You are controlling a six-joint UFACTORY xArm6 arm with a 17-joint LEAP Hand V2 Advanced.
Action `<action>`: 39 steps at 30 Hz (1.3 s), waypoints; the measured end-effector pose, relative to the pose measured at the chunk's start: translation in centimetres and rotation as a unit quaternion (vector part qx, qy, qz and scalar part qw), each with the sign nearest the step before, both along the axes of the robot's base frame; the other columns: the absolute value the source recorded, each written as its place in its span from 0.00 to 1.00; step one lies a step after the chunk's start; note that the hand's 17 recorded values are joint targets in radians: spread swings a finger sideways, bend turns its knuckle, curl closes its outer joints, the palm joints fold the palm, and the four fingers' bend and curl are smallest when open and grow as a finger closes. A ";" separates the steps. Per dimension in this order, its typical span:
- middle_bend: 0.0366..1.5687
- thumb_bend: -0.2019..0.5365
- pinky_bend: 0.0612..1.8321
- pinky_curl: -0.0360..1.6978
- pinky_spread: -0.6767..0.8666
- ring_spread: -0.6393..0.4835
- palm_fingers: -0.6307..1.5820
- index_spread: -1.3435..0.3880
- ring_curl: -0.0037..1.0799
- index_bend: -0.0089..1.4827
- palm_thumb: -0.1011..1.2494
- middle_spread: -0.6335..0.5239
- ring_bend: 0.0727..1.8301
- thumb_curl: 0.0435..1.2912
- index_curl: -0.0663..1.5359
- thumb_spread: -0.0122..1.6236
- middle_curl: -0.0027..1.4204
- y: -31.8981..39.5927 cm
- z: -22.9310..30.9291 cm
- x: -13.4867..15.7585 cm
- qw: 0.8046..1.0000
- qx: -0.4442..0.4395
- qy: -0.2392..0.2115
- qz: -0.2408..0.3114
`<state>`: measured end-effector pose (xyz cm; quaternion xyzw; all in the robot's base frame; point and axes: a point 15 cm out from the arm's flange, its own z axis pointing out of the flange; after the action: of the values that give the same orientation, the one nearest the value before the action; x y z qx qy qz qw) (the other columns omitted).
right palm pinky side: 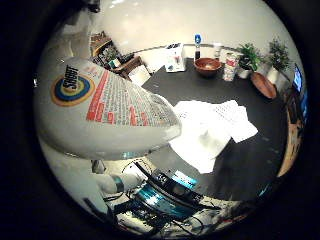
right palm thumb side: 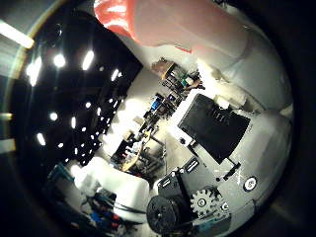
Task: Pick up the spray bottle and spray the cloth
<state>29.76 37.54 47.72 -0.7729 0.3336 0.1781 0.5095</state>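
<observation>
Spray bottle (right palm pinky side: 107, 112) fills the view, right up against the palm and lifted above the dark bench (right palm pinky side: 250, 160). The hand (right palm thumb side: 217, 148) has its fingers (right palm thumb side: 212, 126) wrapped around the bottle's white body. White cloth (right palm pinky side: 210, 127) lies mid-bench with bare surface all round; a wooden bowl (right palm pinky side: 207, 65) and plants (right palm pinky side: 250, 57) crowd the far edge.

I see a dark table (right palm pinky side: 240, 160) with a white cloth (right palm pinky side: 210, 125) spread near its middle. Toward twelve o'clock stand a wooden bowl (right palm pinky side: 207, 65), a blue-capped bottle (right palm pinky side: 197, 46), a can (right palm pinky side: 230, 66) and potted plants (right palm pinky side: 249, 59).
</observation>
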 end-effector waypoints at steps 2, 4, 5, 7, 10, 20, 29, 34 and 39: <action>0.84 0.25 0.68 0.37 0.22 0.39 0.85 0.62 0.51 0.77 0.80 0.39 0.77 0.80 0.43 0.46 0.46 1.0 -0.4 0.2 1.000 0.015 0.003 0.009; 0.84 0.26 0.68 0.37 0.22 0.39 0.85 0.62 0.51 0.77 0.80 0.39 0.77 0.80 0.43 0.46 0.46 1.7 -1.6 0.8 1.000 0.022 0.012 0.013; 0.84 0.25 0.68 0.37 0.22 0.39 0.85 0.62 0.51 0.77 0.80 0.39 0.77 0.80 0.43 0.46 0.46 2.2 -1.8 1.2 0.999 0.028 0.016 0.014; 0.84 0.25 0.68 0.37 0.22 0.39 0.85 0.62 0.51 0.77 0.80 0.39 0.77 0.80 0.43 0.45 0.46 3.1 -2.0 2.1 0.999 0.044 0.020 0.018; 0.84 0.25 0.68 0.37 0.22 0.39 0.85 0.62 0.51 0.77 0.81 0.39 0.77 0.80 0.43 0.44 0.46 4.9 -2.2 4.5 0.997 0.071 0.015 0.023; 0.83 0.25 0.68 0.38 0.22 0.39 0.85 0.62 0.51 0.77 0.83 0.39 0.77 0.81 0.43 0.38 0.46 8.7 -4.5 14.8 0.981 0.154 0.103 0.059; 0.84 0.25 0.67 0.38 0.22 0.38 0.85 0.62 0.52 0.77 0.83 0.38 0.77 0.82 0.44 0.34 0.46 11.2 -10.3 18.9 0.977 0.158 0.124 0.068; 0.84 0.25 0.67 0.38 0.22 0.38 0.85 0.62 0.52 0.77 0.84 0.39 0.77 0.82 0.44 0.33 0.46 13.7 -13.3 18.2 0.976 0.147 0.141 0.081; 0.84 0.25 0.67 0.38 0.22 0.38 0.85 0.62 0.52 0.77 0.84 0.39 0.77 0.82 0.44 0.32 0.46 15.8 -16.3 17.9 0.974 0.137 0.158 0.091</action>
<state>47.62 53.29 31.39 -0.6847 0.3105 0.3876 0.5334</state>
